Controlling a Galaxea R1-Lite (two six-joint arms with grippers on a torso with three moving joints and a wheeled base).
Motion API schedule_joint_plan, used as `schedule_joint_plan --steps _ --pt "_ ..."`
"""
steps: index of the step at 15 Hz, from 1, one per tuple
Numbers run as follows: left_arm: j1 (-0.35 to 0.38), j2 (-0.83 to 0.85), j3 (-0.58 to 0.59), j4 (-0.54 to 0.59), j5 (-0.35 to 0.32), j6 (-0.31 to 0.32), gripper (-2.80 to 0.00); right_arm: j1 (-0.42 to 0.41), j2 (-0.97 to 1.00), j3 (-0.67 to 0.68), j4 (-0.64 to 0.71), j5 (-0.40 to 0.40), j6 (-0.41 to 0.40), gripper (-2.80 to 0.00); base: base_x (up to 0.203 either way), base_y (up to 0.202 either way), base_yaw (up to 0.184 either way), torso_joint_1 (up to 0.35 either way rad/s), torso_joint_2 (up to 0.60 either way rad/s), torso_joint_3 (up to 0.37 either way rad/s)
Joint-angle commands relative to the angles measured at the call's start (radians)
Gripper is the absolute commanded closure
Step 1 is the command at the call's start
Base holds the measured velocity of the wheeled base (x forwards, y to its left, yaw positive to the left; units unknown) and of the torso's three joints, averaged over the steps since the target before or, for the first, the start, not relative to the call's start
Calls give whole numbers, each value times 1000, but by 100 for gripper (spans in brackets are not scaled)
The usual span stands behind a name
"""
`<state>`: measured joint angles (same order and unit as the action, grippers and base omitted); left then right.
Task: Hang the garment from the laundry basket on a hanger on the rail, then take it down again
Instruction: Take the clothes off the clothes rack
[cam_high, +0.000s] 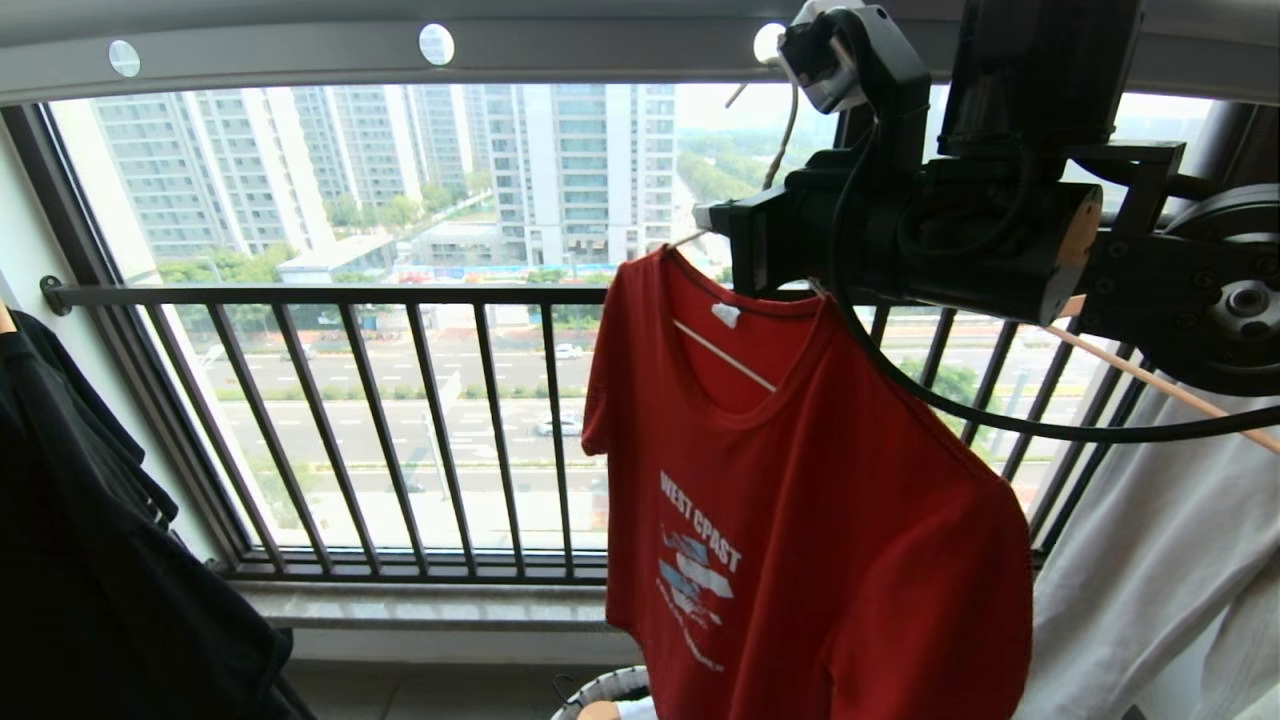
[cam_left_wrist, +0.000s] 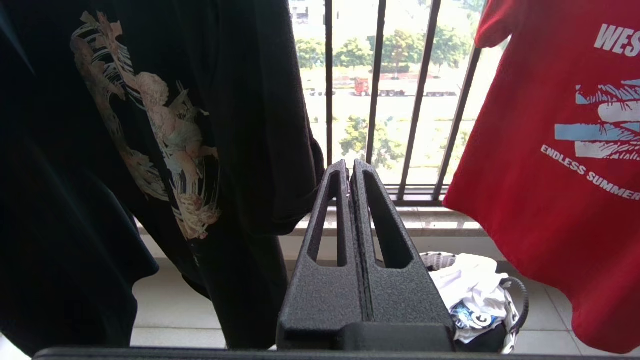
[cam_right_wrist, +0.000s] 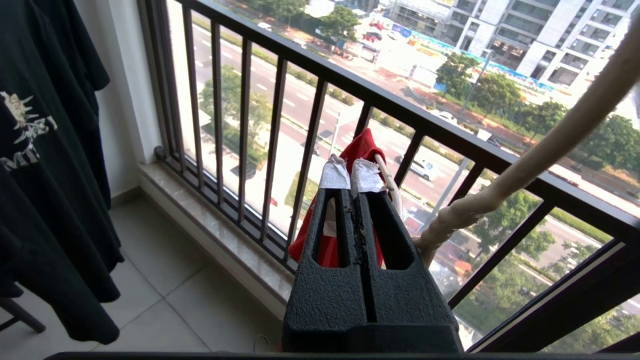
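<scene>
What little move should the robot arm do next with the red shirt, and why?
Probably open the right end effector to let go of the thin cream-white wire hanger: its fingers are shut on the hanger, and the red printed T-shirt already hangs under the long grey holed rail.
</scene>
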<state>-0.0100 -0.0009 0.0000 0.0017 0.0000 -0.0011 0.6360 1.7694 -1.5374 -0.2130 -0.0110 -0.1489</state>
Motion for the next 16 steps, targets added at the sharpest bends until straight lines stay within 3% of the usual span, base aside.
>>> schedule_joint_plan --steps 1,16 --pt "1 1 0 0 0 1 0 1 -8 2 0 -6 -1 0 0 0 0 0 0 0" --pt "-1 1 0 0 0 0 0 1 -24 34 4 -17 -21 0 0 0 0 0 0 0"
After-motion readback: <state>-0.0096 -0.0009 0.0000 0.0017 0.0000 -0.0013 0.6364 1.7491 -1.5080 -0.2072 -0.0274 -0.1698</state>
